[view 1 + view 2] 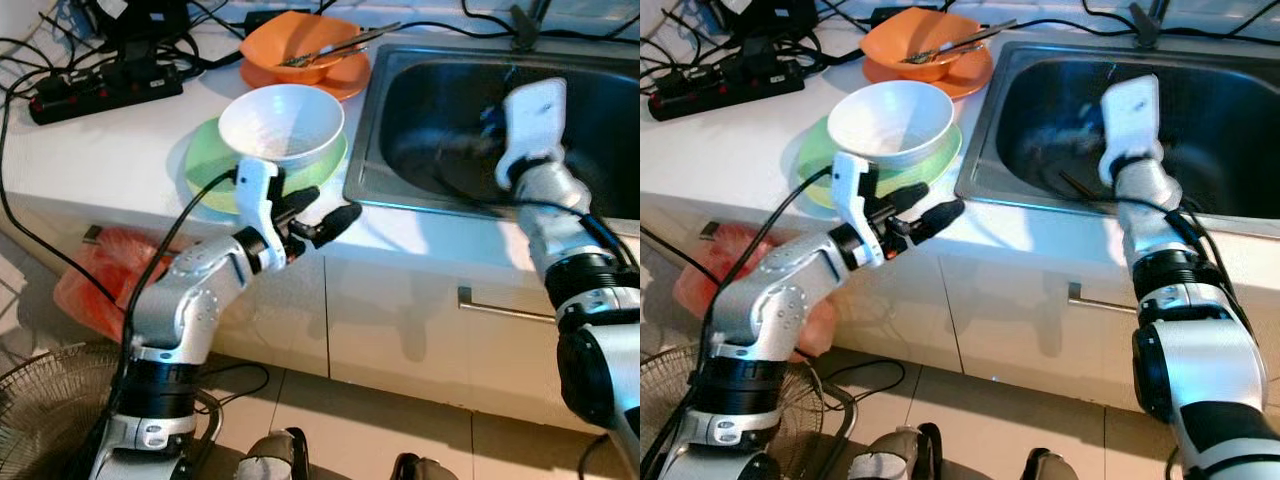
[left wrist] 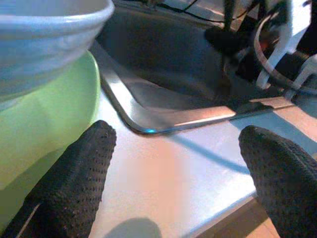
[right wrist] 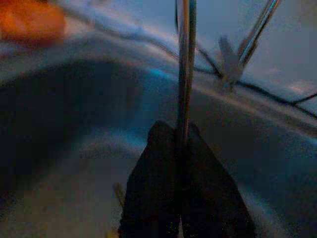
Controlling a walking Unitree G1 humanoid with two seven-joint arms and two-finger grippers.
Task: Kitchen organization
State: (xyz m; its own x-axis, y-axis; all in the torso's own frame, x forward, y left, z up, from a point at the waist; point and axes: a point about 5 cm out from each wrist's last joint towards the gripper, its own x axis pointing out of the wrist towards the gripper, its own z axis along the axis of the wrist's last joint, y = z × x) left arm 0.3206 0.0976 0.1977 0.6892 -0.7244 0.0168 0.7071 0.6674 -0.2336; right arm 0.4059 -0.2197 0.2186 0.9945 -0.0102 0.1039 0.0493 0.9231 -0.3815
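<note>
A white bowl point(image 1: 282, 122) stands on a light green plate point(image 1: 210, 170) on the white counter, just left of the steel sink point(image 1: 400, 110). My left gripper point(image 1: 328, 207) hovers open over the counter's front edge, right beside the green plate point(image 2: 44, 134), with nothing between its fingers point(image 2: 74, 183). My right arm reaches out over the sink basin. There my right gripper point(image 3: 181, 144) is shut on a thin metal utensil handle point(image 3: 184, 74) that sticks straight out past the fingertips. In the eye views the white wrist housing point(image 1: 530, 125) hides those fingers.
An orange bowl point(image 1: 300, 50) holding metal utensils sits on an orange plate at the back of the counter. A black power strip point(image 1: 105, 90) with cables lies at the back left. The faucet base point(image 1: 525, 30) is behind the sink. A fan point(image 1: 40, 420) is on the floor and an orange bag point(image 1: 95, 275) hangs from the cabinet handle at left.
</note>
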